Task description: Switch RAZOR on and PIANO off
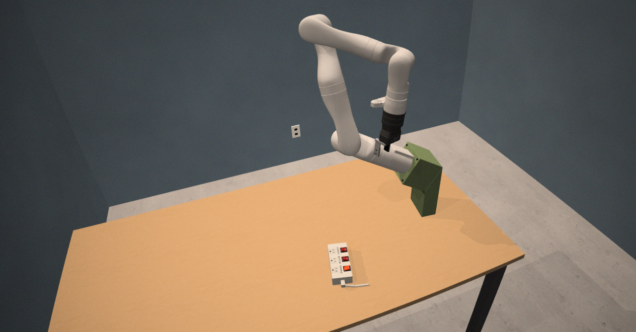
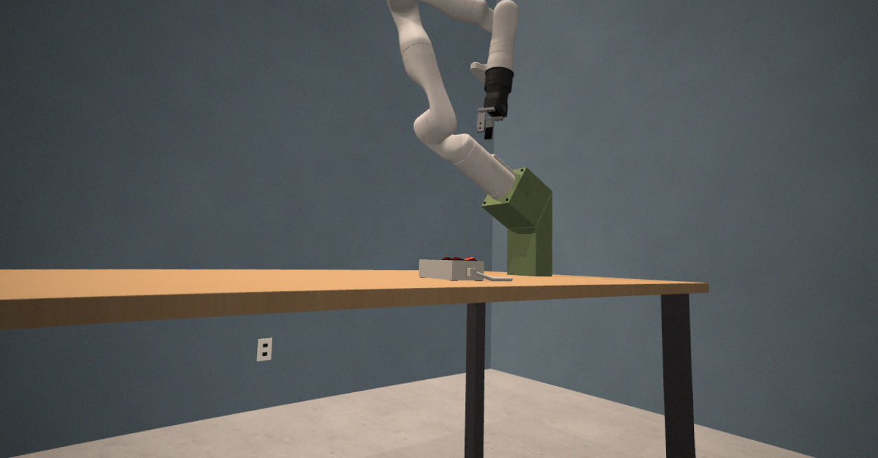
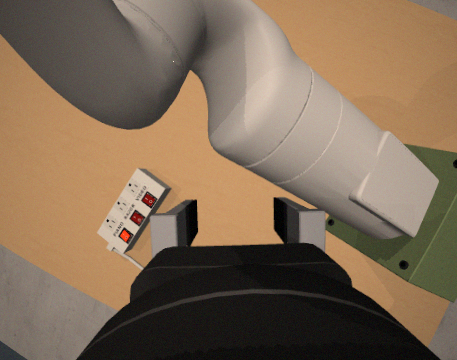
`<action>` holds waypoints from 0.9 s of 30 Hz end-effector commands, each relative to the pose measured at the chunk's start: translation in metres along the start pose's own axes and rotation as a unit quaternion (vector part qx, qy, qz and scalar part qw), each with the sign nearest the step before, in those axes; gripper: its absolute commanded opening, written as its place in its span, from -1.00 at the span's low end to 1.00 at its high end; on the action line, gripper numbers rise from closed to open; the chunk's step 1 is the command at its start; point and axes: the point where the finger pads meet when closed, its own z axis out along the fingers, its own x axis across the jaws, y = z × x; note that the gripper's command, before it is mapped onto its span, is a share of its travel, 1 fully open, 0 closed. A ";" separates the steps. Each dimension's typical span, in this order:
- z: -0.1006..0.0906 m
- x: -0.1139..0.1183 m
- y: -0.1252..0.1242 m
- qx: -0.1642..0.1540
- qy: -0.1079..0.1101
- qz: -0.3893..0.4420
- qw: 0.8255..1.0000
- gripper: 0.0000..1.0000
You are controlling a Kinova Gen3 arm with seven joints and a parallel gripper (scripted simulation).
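Observation:
A white power strip (image 1: 335,265) (image 2: 443,268) (image 3: 119,210) lies flat, right way up, on the wooden table (image 1: 199,241) (image 2: 184,289) (image 3: 48,160) near its front right edge. It carries three red rocker switches in a row. The switch nearest the cord (image 1: 347,268) (image 3: 126,234) glows brighter orange; the other two (image 1: 345,258) (image 1: 343,250) look darker red. The outer labels read PIANO and VIDEO; the middle one is too small to read. My gripper (image 1: 383,147) (image 2: 485,129) (image 3: 235,214) is open and empty. It hangs high above the table, pointing down just over the arm's own lower link, far behind the strip.
The arm's green pedestal (image 1: 424,178) (image 2: 531,228) (image 3: 442,240) stands at the table's back right. The thick white lower link (image 1: 377,154) (image 3: 288,114) lies right under the fingers. A short grey cord stub (image 1: 357,285) (image 2: 494,278) sticks out of the strip's near end.

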 end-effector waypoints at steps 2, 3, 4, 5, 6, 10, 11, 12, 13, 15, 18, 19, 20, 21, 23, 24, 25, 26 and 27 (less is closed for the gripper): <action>0.001 0.000 0.000 0.003 0.002 0.002 1.000 1.00; 0.001 0.000 0.000 0.003 0.002 0.002 1.000 1.00; 0.001 0.000 0.000 0.003 0.002 0.002 1.000 1.00; 0.007 -0.010 0.007 0.005 0.001 -0.010 1.000 1.00; 0.007 -0.010 0.007 0.005 0.001 -0.010 1.000 1.00; 0.007 -0.010 0.007 0.005 0.001 -0.010 1.000 1.00; 0.007 -0.010 0.007 0.005 0.001 -0.010 1.000 1.00; 0.007 -0.010 0.007 0.005 0.001 -0.010 1.000 1.00; 0.013 -0.019 0.013 0.007 0.000 -0.022 1.000 1.00; 0.013 -0.019 0.013 0.007 0.000 -0.022 1.000 1.00; 0.013 -0.019 0.013 0.007 0.000 -0.022 1.000 1.00; 0.013 -0.019 0.013 0.007 0.000 -0.022 1.000 1.00; 0.013 -0.019 0.013 0.007 0.000 -0.022 1.000 1.00; 0.013 -0.019 0.013 0.007 0.000 -0.022 1.000 1.00; 0.019 -0.028 0.020 0.009 0.000 -0.034 0.999 1.00; 0.019 -0.028 0.020 0.009 0.000 -0.034 0.999 1.00; 0.019 -0.028 0.020 0.009 0.000 -0.034 0.999 1.00; 0.019 -0.028 0.020 0.009 0.000 -0.034 0.999 1.00; 0.019 -0.028 0.020 0.009 0.000 -0.034 0.999 1.00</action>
